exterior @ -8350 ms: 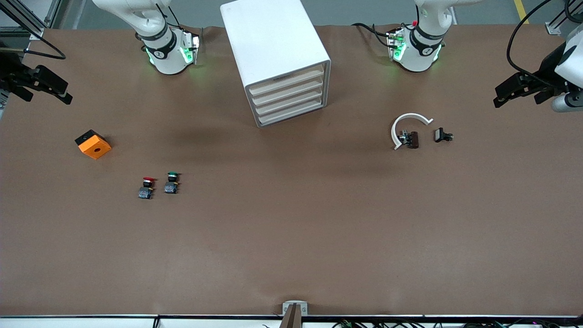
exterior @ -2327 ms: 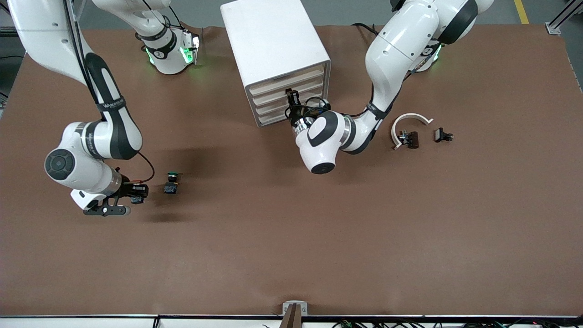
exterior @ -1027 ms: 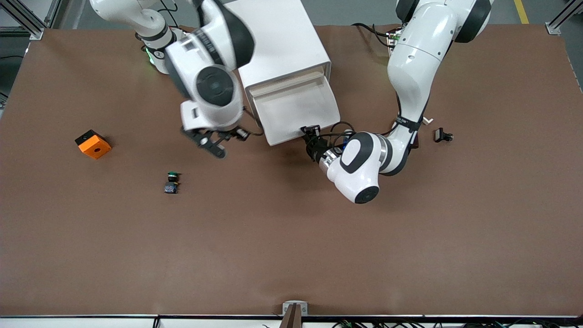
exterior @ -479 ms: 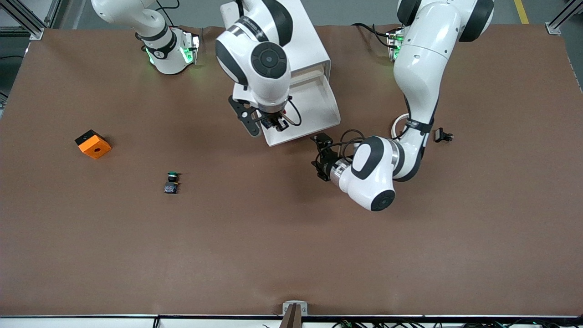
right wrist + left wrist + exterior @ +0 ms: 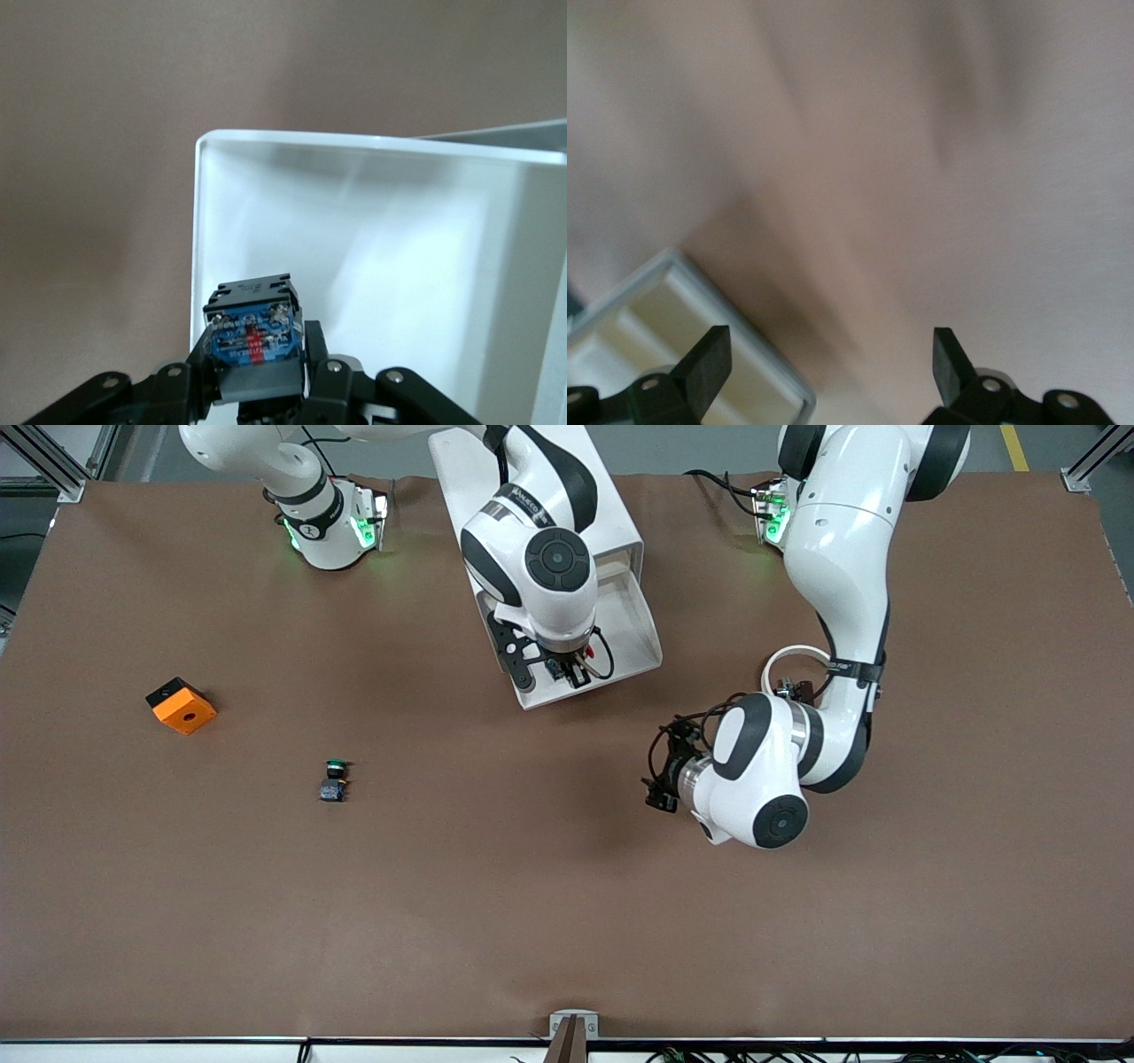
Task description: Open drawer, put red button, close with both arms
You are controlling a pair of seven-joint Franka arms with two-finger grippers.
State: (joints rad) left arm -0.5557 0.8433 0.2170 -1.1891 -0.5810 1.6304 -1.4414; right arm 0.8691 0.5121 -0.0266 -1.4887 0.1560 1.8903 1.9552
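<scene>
Scanning front view, right-arm end to left-arm end:
orange block (image 5: pixel 181 705): lying well away from the right arm's end
green-capped button (image 5: pixel 334 779): on the table, untouched
right gripper (image 5: pixel 560 670): clamped on the red button (image 5: pixel 254 341) — held over the drawer (image 5: pixel 642 646), pulled out of the cabinet (image 5: pixel 496 478)
left gripper (image 5: pixel 663 772): fingers spread, nothing held — over bare table (image 5: pixel 567 903)

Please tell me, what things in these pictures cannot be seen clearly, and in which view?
- Red cap of the red button: right wrist view shows only its blue base block in the shut right gripper; in front view the arm covers most of it.
- Drawer floor: front view, partly hidden by the right arm.
- Lower drawers of the cabinet: hidden under the open drawer.
- Left wrist view: blurred; open left gripper cut off by the edge.
</scene>
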